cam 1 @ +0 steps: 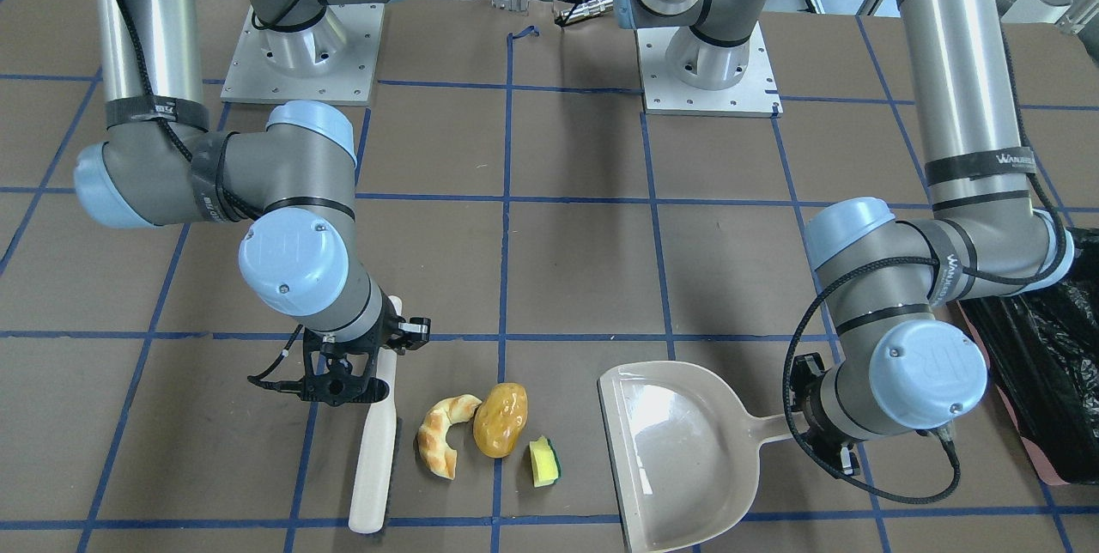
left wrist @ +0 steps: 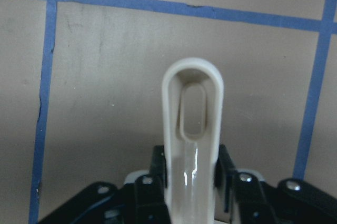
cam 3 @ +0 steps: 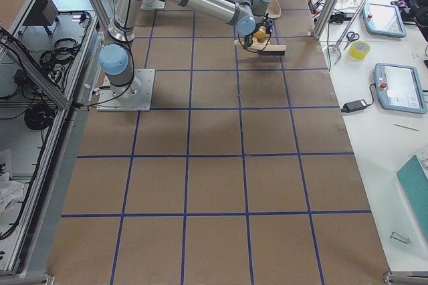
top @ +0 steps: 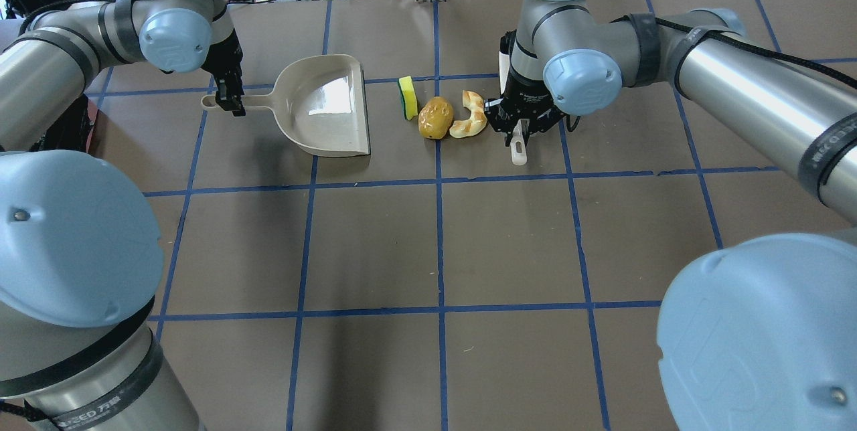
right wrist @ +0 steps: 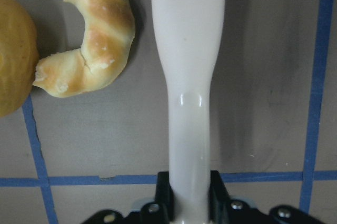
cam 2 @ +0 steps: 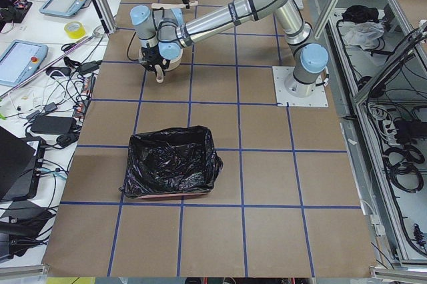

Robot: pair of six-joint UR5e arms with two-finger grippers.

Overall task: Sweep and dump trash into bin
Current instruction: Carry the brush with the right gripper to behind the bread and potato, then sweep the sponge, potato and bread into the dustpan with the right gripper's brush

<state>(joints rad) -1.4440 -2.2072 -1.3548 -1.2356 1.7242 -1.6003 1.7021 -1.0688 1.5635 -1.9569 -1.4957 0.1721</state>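
The trash lies in a row on the table: a tan croissant (cam 1: 446, 446), a golden-brown potato lump (cam 1: 500, 420) and a yellow sponge piece with a green edge (cam 1: 543, 460). My right gripper (top: 519, 128) is shut on the handle of a white brush (cam 1: 375, 458), which stands beside the croissant (right wrist: 87, 40) on the side away from the dustpan. My left gripper (top: 227, 104) is shut on the handle (left wrist: 192, 124) of the beige dustpan (top: 321, 106), whose open mouth faces the sponge. The bin (cam 2: 172, 163), lined with a black bag, stands by the table's left end.
The table is brown paper with a blue tape grid. The two arm bases (cam 1: 300, 55) stand at the robot's side of the table. The bin's edge (cam 1: 1043, 364) shows just beyond my left arm's elbow. Tablets and cables lie off the table's ends.
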